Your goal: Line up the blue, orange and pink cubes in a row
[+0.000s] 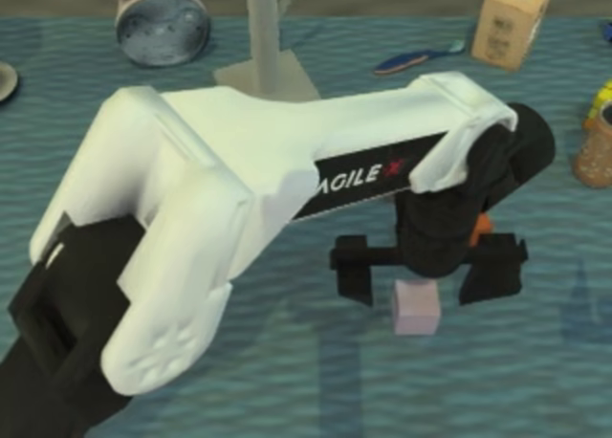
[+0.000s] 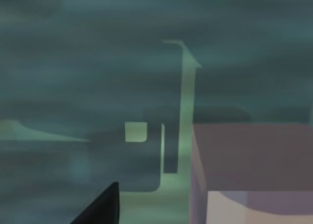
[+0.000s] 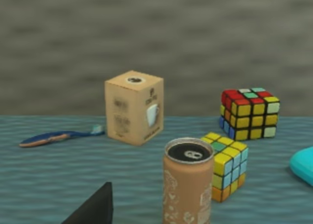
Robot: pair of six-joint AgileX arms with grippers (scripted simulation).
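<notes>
My left gripper (image 1: 421, 271) reaches across the table and stands open, its two black fingers spread wide. The small pale pink cube (image 1: 416, 306) sits on the cloth just in front of the gap between them, nearer the table's front edge. In the left wrist view the pink cube (image 2: 254, 155) shows close up in the lower right corner, with one dark fingertip (image 2: 100, 209) beside it and apart from it. A sliver of the orange cube (image 1: 481, 229) peeks out behind the left wrist. The blue cube is hidden. My right arm is out of the top view.
A tan carton (image 1: 512, 19) and a toothbrush (image 1: 416, 60) lie at the back right. A tan can (image 1: 595, 151) stands at the right edge. A round grey pot (image 1: 163, 27) and a stand (image 1: 266, 70) are at the back. Two puzzle cubes (image 3: 249, 114) sit near the can (image 3: 188, 185).
</notes>
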